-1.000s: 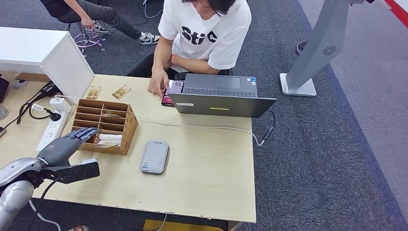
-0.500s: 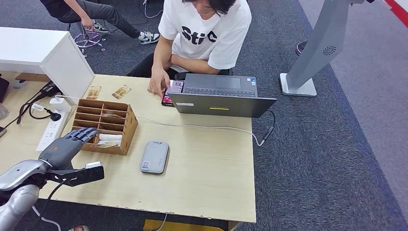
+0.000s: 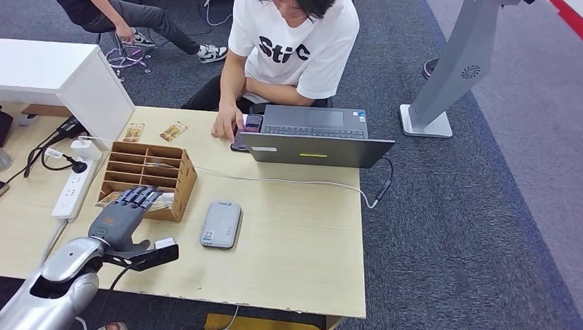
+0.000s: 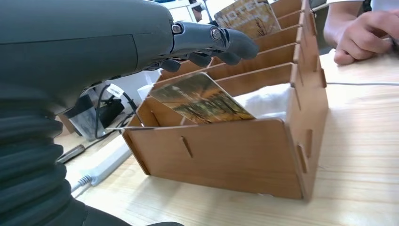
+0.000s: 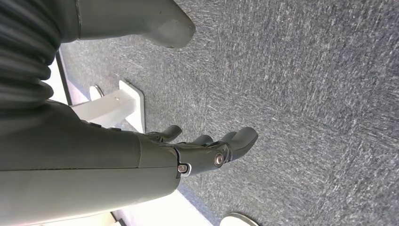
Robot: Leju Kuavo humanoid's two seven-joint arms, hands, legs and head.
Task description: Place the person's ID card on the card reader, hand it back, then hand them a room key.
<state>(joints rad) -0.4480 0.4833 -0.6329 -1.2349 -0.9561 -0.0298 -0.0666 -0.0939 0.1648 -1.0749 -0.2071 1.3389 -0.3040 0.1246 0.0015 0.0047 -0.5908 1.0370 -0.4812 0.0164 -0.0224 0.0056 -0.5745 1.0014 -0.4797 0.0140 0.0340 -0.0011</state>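
Over the front edge of the slotted brown wooden card organiser [image 3: 148,180] on the pale wooden table [image 3: 295,234], the robot's grey left hand [image 3: 125,213] hovers with its fingers [image 4: 221,40] stretched out and holding nothing, just above a gold-patterned room key card [image 4: 200,98] leaning out of the nearest slot. Beside the organiser lies the flat grey card reader [image 3: 221,224], while the person's hand [image 3: 225,125] rests by the open grey laptop [image 3: 313,137]. Hanging above dark carpet [image 5: 306,94], the right hand [image 5: 202,150] is open and empty.
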